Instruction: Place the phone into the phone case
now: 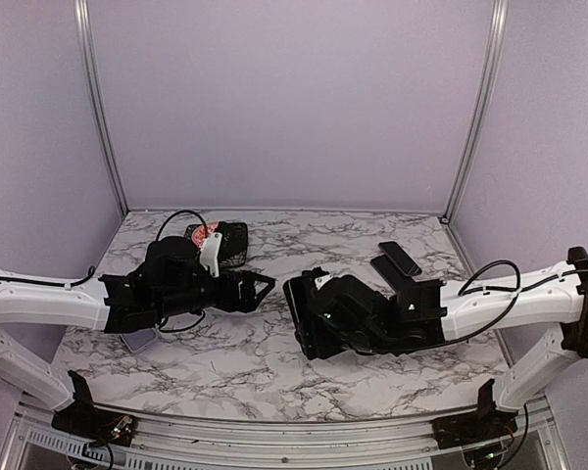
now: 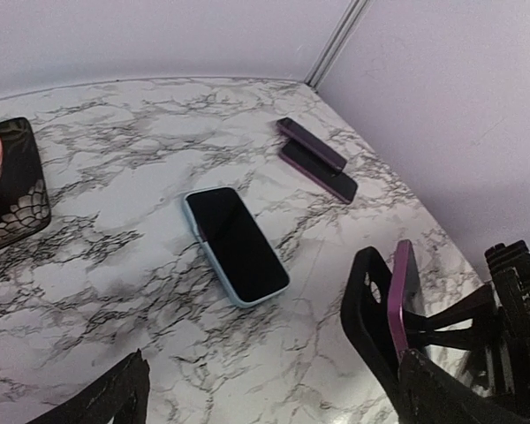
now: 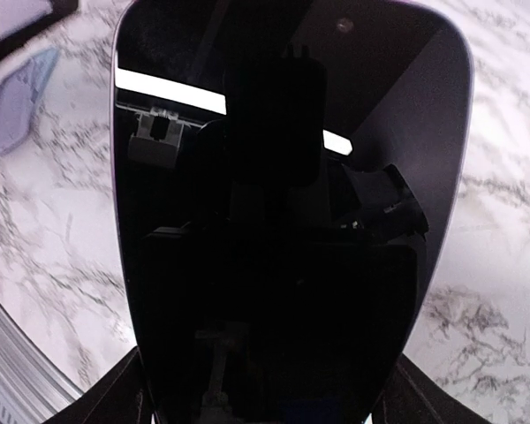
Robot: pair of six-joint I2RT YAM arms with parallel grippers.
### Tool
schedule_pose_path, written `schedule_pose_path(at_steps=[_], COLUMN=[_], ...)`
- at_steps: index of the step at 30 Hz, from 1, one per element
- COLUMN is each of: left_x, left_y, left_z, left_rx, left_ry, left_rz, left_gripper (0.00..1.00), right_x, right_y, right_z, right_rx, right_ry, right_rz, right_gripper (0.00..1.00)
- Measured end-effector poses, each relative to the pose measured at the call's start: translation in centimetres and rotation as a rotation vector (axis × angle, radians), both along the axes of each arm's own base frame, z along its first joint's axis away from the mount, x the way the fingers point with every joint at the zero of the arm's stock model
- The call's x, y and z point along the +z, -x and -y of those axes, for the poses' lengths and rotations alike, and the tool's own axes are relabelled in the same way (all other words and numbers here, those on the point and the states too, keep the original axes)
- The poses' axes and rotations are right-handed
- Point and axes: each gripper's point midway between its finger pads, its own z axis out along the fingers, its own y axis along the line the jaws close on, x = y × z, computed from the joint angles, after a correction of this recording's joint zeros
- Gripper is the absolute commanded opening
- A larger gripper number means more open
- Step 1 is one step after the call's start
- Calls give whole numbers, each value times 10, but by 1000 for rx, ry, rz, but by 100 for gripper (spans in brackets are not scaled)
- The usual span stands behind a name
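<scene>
Right tool pinches the phone on edge above the counter, probably ready for casing. Left tool spread, holding nothing.

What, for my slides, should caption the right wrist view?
Right gripper holding the phone, its dark screen filling the frame.

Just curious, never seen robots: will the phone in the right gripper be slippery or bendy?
Probably slippery: the phone shows a mirror-like glass screen. Likely rigid: its purple edge looks straight in the right gripper.
</scene>
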Motion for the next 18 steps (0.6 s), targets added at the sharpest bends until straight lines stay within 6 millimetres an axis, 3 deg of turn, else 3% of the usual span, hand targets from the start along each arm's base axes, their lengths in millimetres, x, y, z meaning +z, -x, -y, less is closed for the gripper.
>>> schedule_pose_path(at_steps=[5,11,15,18], left_x=[22,42,54,60], left_y=[13,23,27,26], left_z=[18,24,19,17], left_rx=[-80,-144,-152,-145], left_ry=[212,359,408,420], left_rz=[-32,2,49,85], left_gripper=[98,91,73,54], right_x=[49,85,94,94], right_y=[-18,-26,-29,-28], right_z=[-26,-49,-56,-59], right_rx=[37,80,100,120], right_ry=[-126,-199,-214,-208], right_rz=[158,252,284,298], right_gripper=[23,23,23,23])
